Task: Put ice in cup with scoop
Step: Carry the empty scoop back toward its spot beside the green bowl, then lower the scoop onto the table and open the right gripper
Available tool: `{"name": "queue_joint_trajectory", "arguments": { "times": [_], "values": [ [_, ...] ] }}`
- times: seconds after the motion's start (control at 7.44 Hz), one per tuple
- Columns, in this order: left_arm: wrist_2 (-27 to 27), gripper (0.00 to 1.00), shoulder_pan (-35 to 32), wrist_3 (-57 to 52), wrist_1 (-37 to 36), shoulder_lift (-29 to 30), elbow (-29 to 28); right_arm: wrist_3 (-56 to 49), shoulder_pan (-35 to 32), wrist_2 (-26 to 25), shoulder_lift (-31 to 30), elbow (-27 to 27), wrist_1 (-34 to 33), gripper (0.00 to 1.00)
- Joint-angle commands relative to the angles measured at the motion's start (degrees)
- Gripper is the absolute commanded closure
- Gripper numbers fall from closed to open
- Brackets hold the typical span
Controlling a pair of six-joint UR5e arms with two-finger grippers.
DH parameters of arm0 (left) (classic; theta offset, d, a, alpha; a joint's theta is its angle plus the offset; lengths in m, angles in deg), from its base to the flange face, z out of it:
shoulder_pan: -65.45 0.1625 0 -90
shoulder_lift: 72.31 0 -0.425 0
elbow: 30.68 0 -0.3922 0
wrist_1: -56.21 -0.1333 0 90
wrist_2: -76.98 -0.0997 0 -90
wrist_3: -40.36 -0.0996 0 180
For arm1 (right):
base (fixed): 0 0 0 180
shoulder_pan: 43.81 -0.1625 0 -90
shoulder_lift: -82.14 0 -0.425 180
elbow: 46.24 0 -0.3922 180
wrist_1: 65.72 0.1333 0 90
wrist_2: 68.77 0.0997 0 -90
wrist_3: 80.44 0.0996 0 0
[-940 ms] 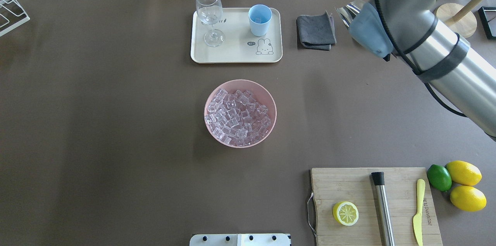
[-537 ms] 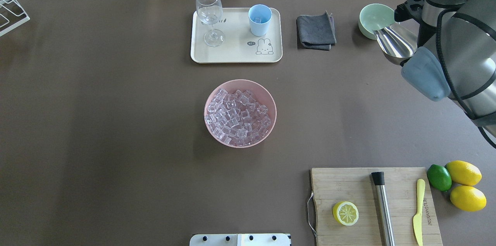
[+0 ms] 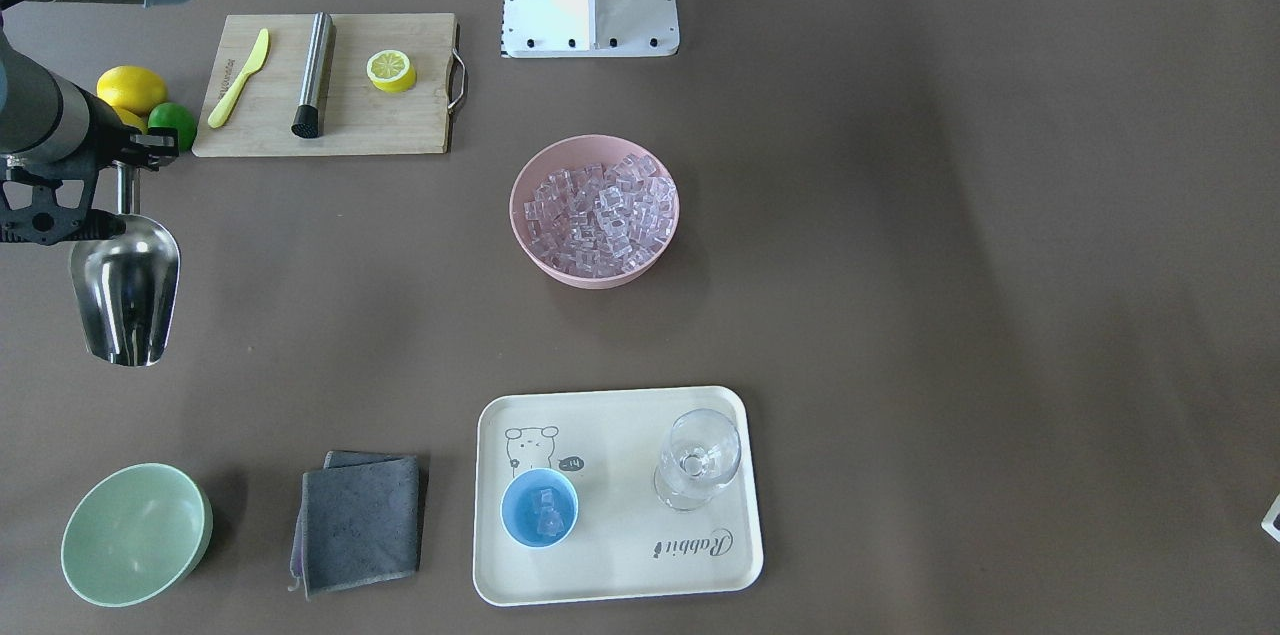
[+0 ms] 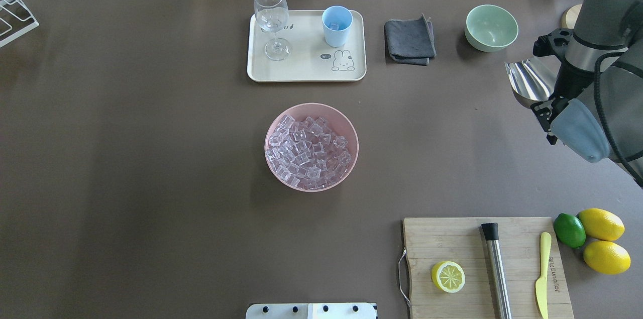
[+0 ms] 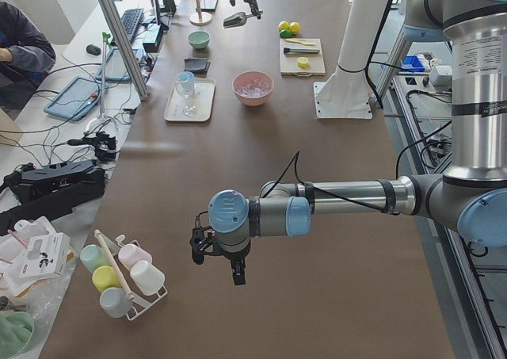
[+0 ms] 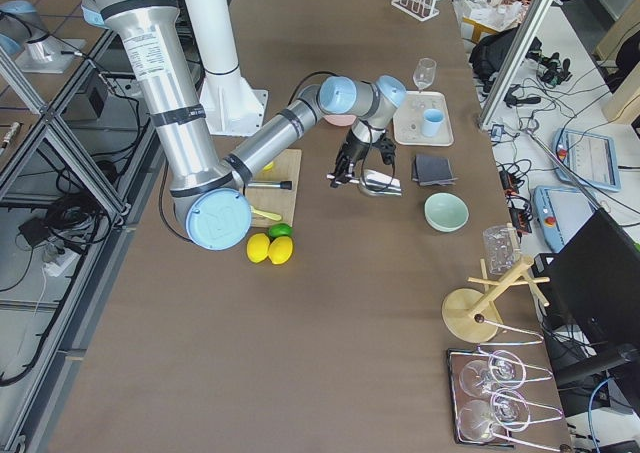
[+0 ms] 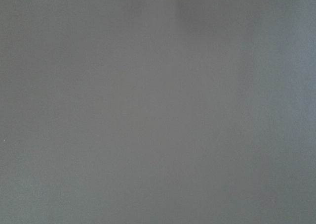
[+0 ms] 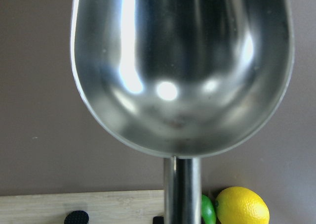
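Note:
My right gripper (image 4: 556, 92) is shut on the handle of the shiny steel scoop (image 4: 528, 83), held above the table's right side, between the green bowl and the cutting board. The right wrist view shows the scoop's trough (image 8: 182, 66) empty. The scoop also shows in the front-facing view (image 3: 125, 290). The light-blue cup (image 4: 336, 25) stands on the cream tray and holds a few ice cubes (image 3: 545, 513). A pink bowl (image 4: 355, 130) at the table's centre is full of ice (image 4: 307, 150). My left gripper (image 5: 226, 264) hangs over bare table far to the left; I cannot tell whether it is open.
A pale green bowl (image 4: 491, 27) and a grey cloth (image 4: 409, 40) lie right of the tray (image 4: 301, 70), which also bears a stemmed glass (image 4: 272, 12). A cutting board (image 4: 452, 238) with lemon half, steel rod and yellow knife sits front right, lemons and a lime (image 4: 569, 230) beside it.
My right arm has carried the scoop rightward and back toward the robot, away from the cloth and green bowl. The green bowl is now uncovered.

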Motion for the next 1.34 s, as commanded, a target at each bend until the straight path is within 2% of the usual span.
{"name": "queue_joint_trajectory", "arguments": {
  "times": [0.0,0.27,0.4,1.07,1.21],
  "values": [
    [0.00,0.02,0.01,0.00,0.01,0.00,0.07,5.76,1.32,4.12,-3.51,5.30,12.68,1.00],
    [0.00,0.02,0.01,0.00,0.01,0.00,0.24,14.96,6.05,3.69,-3.95,8.73,22.70,1.00],
    [0.00,0.02,-0.08,0.00,-0.08,0.00,0.24,18.22,7.64,3.43,-3.87,9.10,25.36,1.00],
    [0.00,0.02,0.01,0.00,0.01,0.00,0.16,20.10,9.94,3.86,-3.95,9.54,25.65,1.00],
    [0.00,0.02,0.01,0.00,0.01,0.00,0.16,20.19,10.12,3.95,-3.87,9.89,25.65,0.84]
  ]
}}
